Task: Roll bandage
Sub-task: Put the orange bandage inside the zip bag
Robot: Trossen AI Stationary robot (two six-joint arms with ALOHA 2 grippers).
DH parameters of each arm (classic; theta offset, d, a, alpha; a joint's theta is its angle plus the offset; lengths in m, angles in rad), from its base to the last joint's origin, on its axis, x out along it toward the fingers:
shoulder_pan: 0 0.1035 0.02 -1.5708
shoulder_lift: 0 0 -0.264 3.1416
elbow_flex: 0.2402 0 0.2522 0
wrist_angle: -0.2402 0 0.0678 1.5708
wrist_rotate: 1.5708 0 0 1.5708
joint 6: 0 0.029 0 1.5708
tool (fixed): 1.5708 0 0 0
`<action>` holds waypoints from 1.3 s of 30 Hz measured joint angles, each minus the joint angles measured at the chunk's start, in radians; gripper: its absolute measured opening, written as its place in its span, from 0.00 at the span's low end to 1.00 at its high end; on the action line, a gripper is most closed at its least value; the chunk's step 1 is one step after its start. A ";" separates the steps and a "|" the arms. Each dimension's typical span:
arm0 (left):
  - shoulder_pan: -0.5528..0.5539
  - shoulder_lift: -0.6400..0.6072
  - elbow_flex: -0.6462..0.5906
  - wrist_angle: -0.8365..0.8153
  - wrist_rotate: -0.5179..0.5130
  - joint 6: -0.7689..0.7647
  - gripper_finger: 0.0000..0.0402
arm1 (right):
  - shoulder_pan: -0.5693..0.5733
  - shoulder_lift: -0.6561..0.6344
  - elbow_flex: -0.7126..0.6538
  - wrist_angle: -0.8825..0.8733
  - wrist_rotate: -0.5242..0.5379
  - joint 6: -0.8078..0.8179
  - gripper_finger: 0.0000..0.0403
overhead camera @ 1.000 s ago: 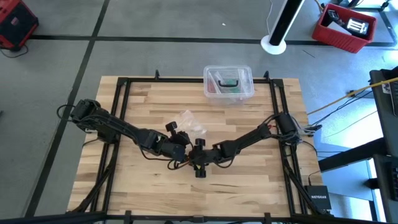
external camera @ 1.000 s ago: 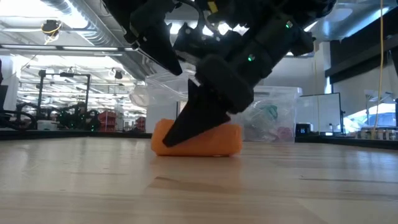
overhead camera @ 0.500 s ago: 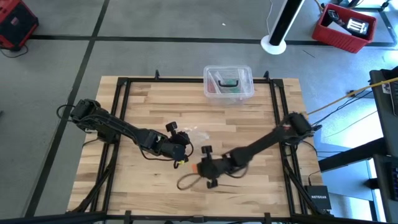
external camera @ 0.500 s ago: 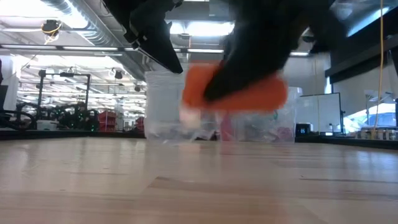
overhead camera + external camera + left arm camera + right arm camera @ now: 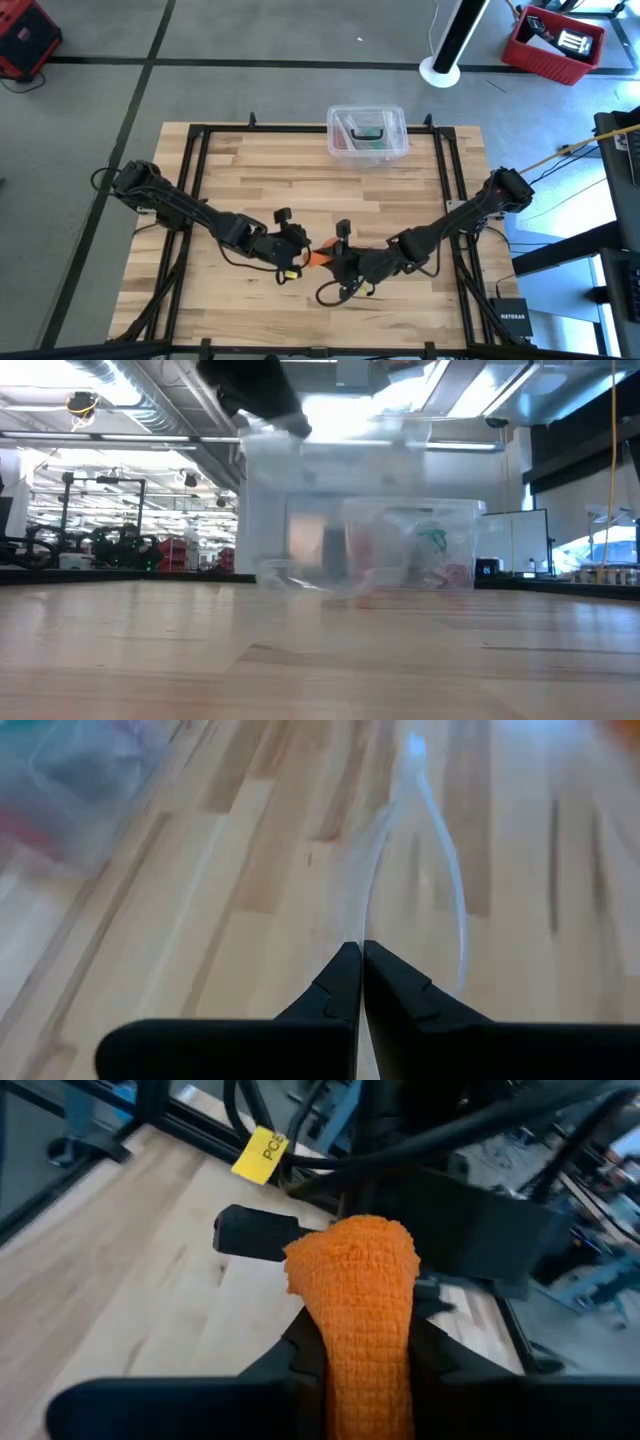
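The right gripper point(image 5: 362, 1365) is clenched on the bandage point(image 5: 362, 1305), its two fingers pressing the waffle-textured orange fabric from either side so that a rounded end bulges out past the tips. In the high view the bandage point(image 5: 318, 258) sits lifted off the table point(image 5: 230, 170), between the two grippers, at about 6 o'clock from the clear plastic box point(image 5: 367, 132). The left gripper point(image 5: 360, 982) is closed on a thin clear plastic bag, just at 9 o'clock of the orange patch. The fabric looks light, soft and squashy, likely to slump or unroll; a hold across the middle seems safest.
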 joint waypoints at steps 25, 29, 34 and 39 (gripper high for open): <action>-0.070 -0.022 0.081 0.005 0.016 0.031 0.01 | -0.037 0.106 -0.001 0.193 -0.141 -0.338 0.16; -0.075 -0.048 0.081 0.006 0.017 0.033 0.01 | -0.037 0.107 -0.001 0.192 -0.148 -0.352 0.16; -0.074 -0.061 0.081 0.007 0.017 0.030 0.01 | -0.036 0.107 -0.007 0.126 -0.164 -0.315 0.16; -0.074 -0.061 0.081 0.008 0.016 0.027 0.01 | -0.037 0.107 -0.026 0.091 -0.082 -0.304 0.17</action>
